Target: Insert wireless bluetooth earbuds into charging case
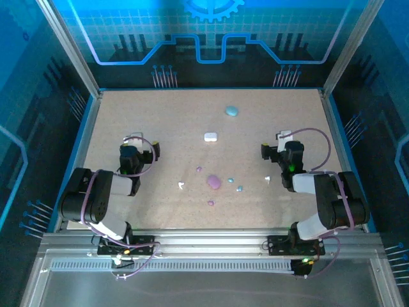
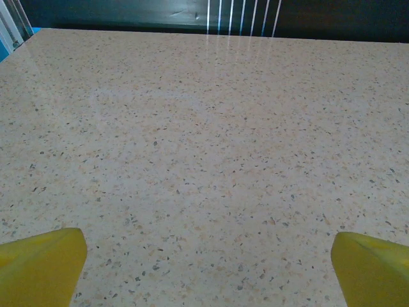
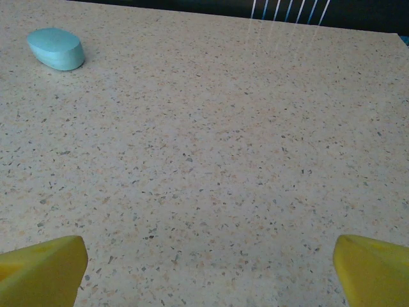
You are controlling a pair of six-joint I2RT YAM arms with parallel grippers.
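Observation:
Three closed charging cases lie mid-table: a light blue case (image 1: 231, 110) (image 3: 56, 48) at the back, a white case (image 1: 210, 136) in the middle and a purple case (image 1: 213, 182) nearer the front. Several tiny earbuds are scattered around the purple case: a white earbud (image 1: 181, 185), a purple earbud (image 1: 199, 169), a light blue earbud (image 1: 239, 188) and another white earbud (image 1: 267, 178) among them. My left gripper (image 1: 132, 152) (image 2: 204, 268) hovers open over bare table to the left of them. Open and empty too, my right gripper (image 1: 284, 151) (image 3: 204, 268) stands on the right.
The speckled beige table (image 1: 160, 115) is ringed by a blue rim and metal frame posts (image 1: 70, 51). Both arm bases sit at the near edge. Open tabletop stretches ahead of each gripper.

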